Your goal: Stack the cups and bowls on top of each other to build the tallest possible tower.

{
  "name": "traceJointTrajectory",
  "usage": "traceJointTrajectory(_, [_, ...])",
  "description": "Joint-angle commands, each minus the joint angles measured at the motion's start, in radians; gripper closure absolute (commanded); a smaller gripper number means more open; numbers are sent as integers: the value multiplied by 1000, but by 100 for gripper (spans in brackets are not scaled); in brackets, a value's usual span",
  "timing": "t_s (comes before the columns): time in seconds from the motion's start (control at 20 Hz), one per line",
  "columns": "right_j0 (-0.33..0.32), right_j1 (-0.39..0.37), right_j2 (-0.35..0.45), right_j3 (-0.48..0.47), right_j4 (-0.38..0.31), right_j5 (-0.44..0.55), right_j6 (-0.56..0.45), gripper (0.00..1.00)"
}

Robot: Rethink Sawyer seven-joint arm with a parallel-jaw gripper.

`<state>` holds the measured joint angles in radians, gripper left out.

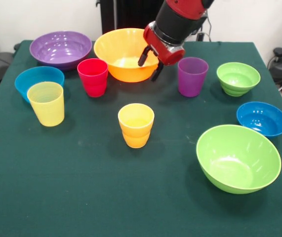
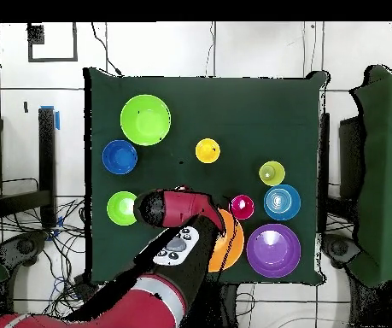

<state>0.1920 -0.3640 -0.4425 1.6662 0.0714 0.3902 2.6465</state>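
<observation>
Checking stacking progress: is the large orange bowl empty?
Empty: the large orange bowl shows only its bare inside; the open gripper hovers at its rim.

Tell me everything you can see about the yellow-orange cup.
The yellow-orange cup is a small glossy plastic tumbler with stepped ribs, narrowing toward its base. It stands upright, mouth up and empty, alone near the middle of the green tablecloth. Nothing touches it; the gripper hangs farther back, by the orange bowl.

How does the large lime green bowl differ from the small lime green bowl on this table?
The large lime green bowl is far wider than the small lime green bowl. The large one sits near the camera in the front view; the small one sits farther back, beside the purple cup. Both stand upright, empty and unstacked.
</observation>
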Motion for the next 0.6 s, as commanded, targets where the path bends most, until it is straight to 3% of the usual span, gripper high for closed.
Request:
traceJointTrajectory(0.05, [-33, 63, 112, 39, 38, -115, 136, 0])
traceJointTrajectory(0.6, [-14, 81, 105, 41, 57, -139, 154, 0])
